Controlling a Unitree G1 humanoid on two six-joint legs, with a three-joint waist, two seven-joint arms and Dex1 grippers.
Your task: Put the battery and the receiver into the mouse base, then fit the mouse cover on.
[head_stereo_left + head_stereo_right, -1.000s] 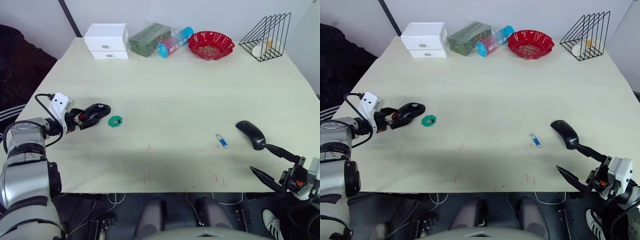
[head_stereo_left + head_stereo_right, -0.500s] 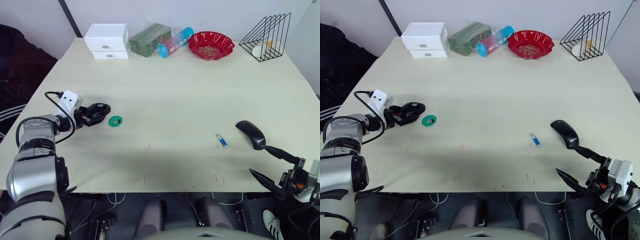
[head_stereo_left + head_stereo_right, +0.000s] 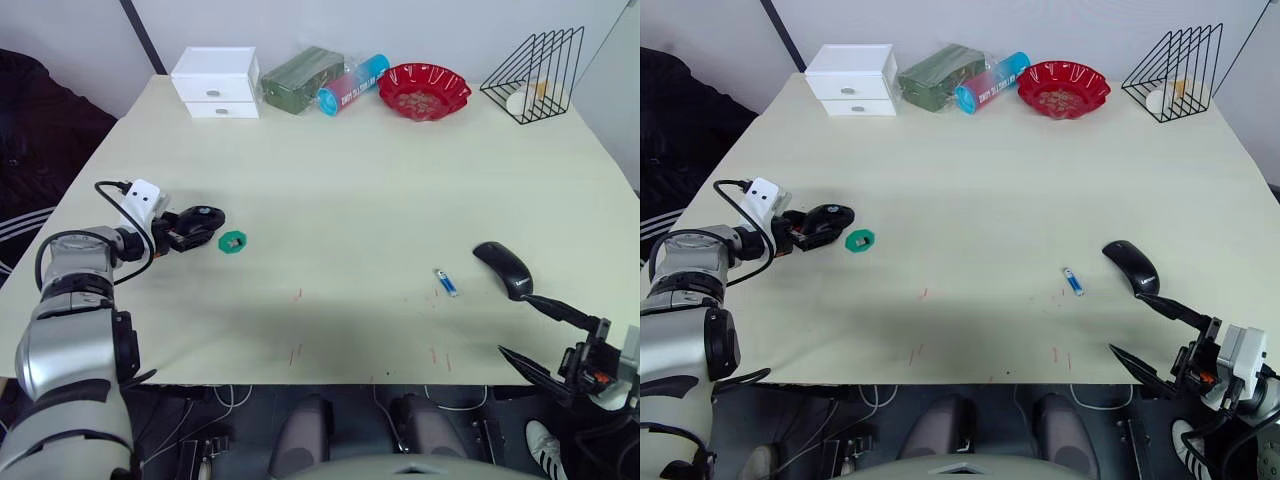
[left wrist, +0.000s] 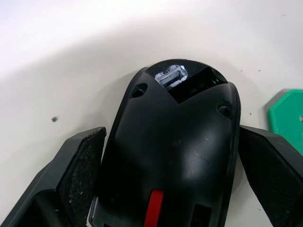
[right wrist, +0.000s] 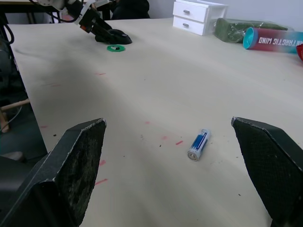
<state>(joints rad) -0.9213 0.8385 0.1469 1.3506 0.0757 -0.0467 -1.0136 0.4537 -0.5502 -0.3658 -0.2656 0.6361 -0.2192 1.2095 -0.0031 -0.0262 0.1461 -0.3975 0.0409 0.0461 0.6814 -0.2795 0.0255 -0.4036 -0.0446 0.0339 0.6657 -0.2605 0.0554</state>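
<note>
The mouse base (image 3: 203, 220) lies on the left side of the table, inner side up with a red spot showing. My left gripper (image 4: 171, 130) is open around it, one finger along each flank. Just to its right sits a green disc (image 3: 232, 242) with a small dark piece in its middle, which looks like the receiver. The battery (image 3: 445, 282) lies flat on the right side of the table. The mouse cover (image 3: 502, 268) rests a little to the battery's right. My right gripper (image 3: 540, 336) hangs open over the table's front right corner, below the cover, with nothing between its fingers.
Along the far edge stand a white drawer box (image 3: 215, 82), a green packet (image 3: 298, 78), a blue and pink can (image 3: 350, 85), a red bowl (image 3: 423, 90) and a black wire rack (image 3: 535, 75). Small red marks dot the table near its front edge.
My left forearm swung inward while its gripper stayed around the mouse base. The right gripper shifted slightly toward the front edge. Battery and cover have not moved.
</note>
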